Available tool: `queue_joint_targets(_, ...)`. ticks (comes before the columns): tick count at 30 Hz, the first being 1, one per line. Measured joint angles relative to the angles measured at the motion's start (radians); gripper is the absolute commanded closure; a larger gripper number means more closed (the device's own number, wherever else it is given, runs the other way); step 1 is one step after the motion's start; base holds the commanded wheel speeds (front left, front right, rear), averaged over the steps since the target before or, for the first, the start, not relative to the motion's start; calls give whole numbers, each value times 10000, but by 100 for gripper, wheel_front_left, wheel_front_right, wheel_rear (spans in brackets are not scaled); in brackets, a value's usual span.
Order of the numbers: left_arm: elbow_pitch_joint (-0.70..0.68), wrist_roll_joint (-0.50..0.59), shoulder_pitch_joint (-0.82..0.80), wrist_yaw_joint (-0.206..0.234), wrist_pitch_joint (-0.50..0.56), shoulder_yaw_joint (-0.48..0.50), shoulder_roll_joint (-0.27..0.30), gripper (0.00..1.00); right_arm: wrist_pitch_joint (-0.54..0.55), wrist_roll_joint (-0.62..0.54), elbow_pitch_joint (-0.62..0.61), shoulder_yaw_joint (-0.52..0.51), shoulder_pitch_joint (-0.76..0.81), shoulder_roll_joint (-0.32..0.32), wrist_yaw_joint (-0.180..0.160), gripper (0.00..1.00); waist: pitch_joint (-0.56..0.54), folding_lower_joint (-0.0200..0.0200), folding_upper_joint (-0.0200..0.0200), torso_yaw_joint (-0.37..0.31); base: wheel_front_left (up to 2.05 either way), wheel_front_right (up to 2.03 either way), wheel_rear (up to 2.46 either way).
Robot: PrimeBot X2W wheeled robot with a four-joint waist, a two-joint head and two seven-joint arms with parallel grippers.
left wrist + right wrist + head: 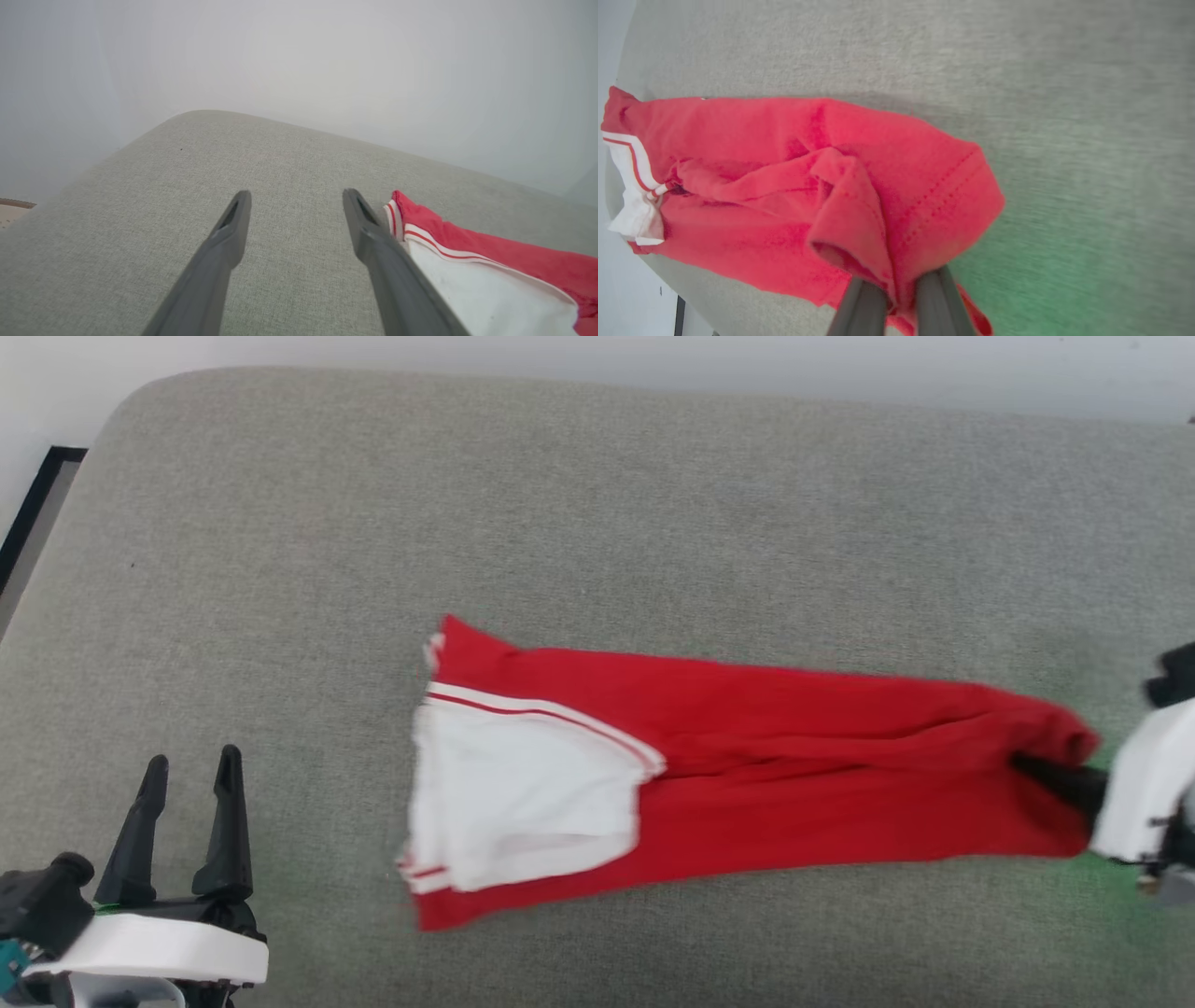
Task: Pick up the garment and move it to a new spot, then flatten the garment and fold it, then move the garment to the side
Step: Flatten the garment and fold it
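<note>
The garment point(766, 775) lies stretched out in a long folded strip across the grey cushion, red body with a white sleeve point(509, 803) and striped trim at its left end. Its lettering and number are hidden. My right gripper point(1060, 779) is at the strip's right end, shut on the red hem; in the right wrist view the fingers point(864, 305) pinch bunched red fabric point(840, 186). My left gripper point(187, 803) stands open at the lower left, apart from the cloth. In the left wrist view the white sleeve point(486, 294) lies just right of the open fingers point(373, 238).
The grey cushion point(597, 504) fills the scene, with a pale wall behind its far edge. A dark-framed strip of floor point(37, 495) shows past the cushion's left corner. Broad bare fabric lies above and below the garment.
</note>
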Motion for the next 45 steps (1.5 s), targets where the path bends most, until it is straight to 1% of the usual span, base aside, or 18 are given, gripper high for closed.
queue_joint_targets(2, -119, 263, 52, -59, -2, 259, -290, 0, -33, 31, 176, -267, -1, -242, 0, 100, -14, 0, 0, -56, 0, 0, 0)
queue_joint_targets(4, -267, 453, 101, -79, 0, 313, -481, 0, -98, 27, 368, -573, 0, -504, -2, 100, -16, 0, 0, -114, 0, 0, 0)
queue_joint_targets(10, -629, 474, 205, -88, 0, 151, -654, 0, -410, -334, 1101, -1221, -81, -1039, 0, 100, 15, 0, 0, -295, 0, 0, 0)
queue_joint_targets(14, -784, 499, 205, -88, 0, 102, -780, 0, -612, -688, 1490, -1400, -193, -1231, -2, 100, 38, 0, 0, -416, 0, 0, 0)
queue_joint_targets(18, -821, 510, 203, -88, -2, 59, -798, 0, -577, -708, 1528, -1423, -277, -1204, -2, 100, 47, -1, 0, -534, 0, 0, 0)
queue_joint_targets(22, -842, 510, 201, -88, -2, 19, -811, 0, -330, -326, 736, -1275, -236, -1051, -4, 100, 7, 0, 0, -614, 0, 0, 0)
queue_joint_targets(26, -861, 508, 207, -88, -2, 46, -855, 0, -117, 249, -552, -1062, 131, -805, -4, 100, -79, 0, 0, -644, 0, 0, 0)
queue_joint_targets(27, -867, 508, 219, -88, -2, 31, -871, 0, -23, 357, -1208, -836, 320, -690, -4, 100, -136, 0, 0, -638, 0, 0, 0)
queue_joint_targets(28, -867, 510, 232, -88, -2, 25, -882, 0, 15, 447, -1521, -725, 400, -608, -4, 100, -167, 0, 0, -628, 0, 0, 0)
queue_joint_targets(33, -840, 525, 254, -88, -2, -125, -959, 0, 221, 445, -2685, 111, 514, -21, -4, 100, -302, 0, 0, -496, 0, 0, 0)
queue_joint_targets(39, -752, 523, 245, -88, -8, -476, -1030, 0, 324, 217, -2970, 1287, 135, 729, -4, 100, -421, 0, 0, -149, 0, 0, 0)
queue_joint_targets(45, -648, 508, 228, -90, -8, -713, -1093, 0, 73, 86, -2395, 2337, -433, 1279, -4, 100, -566, 0, 0, 363, 0, 0, 0)
